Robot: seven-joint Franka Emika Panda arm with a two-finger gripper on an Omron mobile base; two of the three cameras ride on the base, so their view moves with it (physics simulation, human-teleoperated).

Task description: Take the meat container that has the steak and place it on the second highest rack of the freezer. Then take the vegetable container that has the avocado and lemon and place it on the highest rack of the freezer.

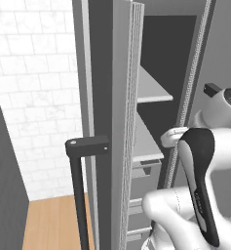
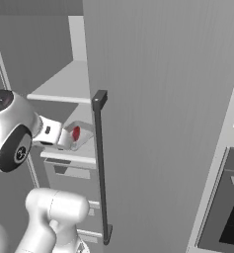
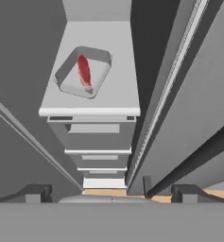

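Note:
The freezer (image 2: 163, 123) stands with its door swung open. Inside, the grey meat container (image 3: 82, 72) holding the red steak (image 3: 84, 71) rests on the second highest rack (image 3: 118, 94). The right base view shows the container (image 2: 81, 136) too, one level under the highest rack (image 2: 64, 84), which is bare. My gripper (image 3: 112, 194) is open, holds nothing and sits back from the tray with a gap between them; the right base view has the gripper (image 2: 63, 138) just left of the tray. The vegetable container, avocado and lemon are out of view.
White drawers (image 3: 94, 127) sit below the shelf. The open grey door (image 1: 112, 122) with its dark bar handle (image 1: 80, 195) stands close on the left. A dark wall oven (image 2: 227, 212) is at the right. A tiled wall (image 1: 34, 97) and wood floor (image 1: 53, 219) lie beyond.

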